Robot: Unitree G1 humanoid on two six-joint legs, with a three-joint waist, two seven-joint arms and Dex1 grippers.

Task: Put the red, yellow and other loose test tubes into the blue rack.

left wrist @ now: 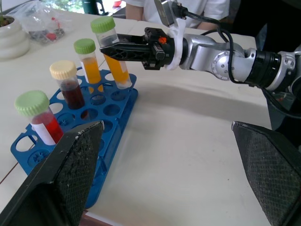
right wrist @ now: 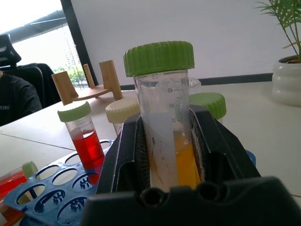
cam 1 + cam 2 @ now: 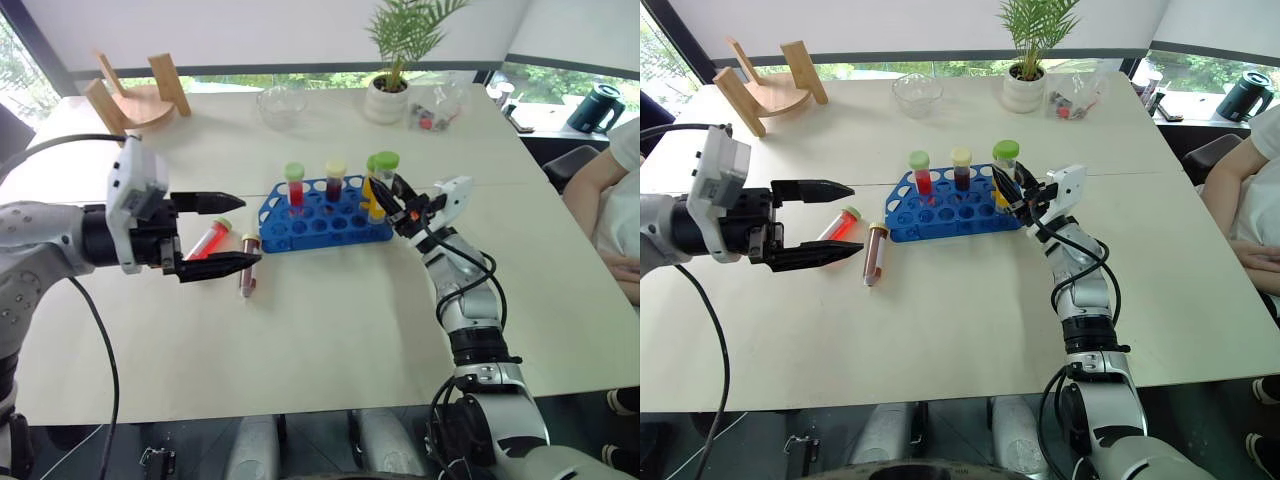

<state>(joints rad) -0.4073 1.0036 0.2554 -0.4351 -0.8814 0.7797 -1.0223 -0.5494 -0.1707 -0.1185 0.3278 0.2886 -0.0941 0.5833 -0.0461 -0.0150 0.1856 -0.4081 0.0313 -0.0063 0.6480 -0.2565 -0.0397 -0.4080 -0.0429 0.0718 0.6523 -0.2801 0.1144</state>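
The blue rack stands mid-table with three upright test tubes: a red one with a green cap, a maroon one with a cream cap and a yellow one. My right gripper is shut on another green-capped yellow tube, held upright at the rack's right end. Two loose tubes lie on the table left of the rack: a red one and a maroon one. My left gripper hangs open above the loose red tube, pointing towards the rack.
At the table's far side are a wooden stand, a glass bowl, a potted plant and a plastic bag. A person sits at the right edge, near a dark kettle.
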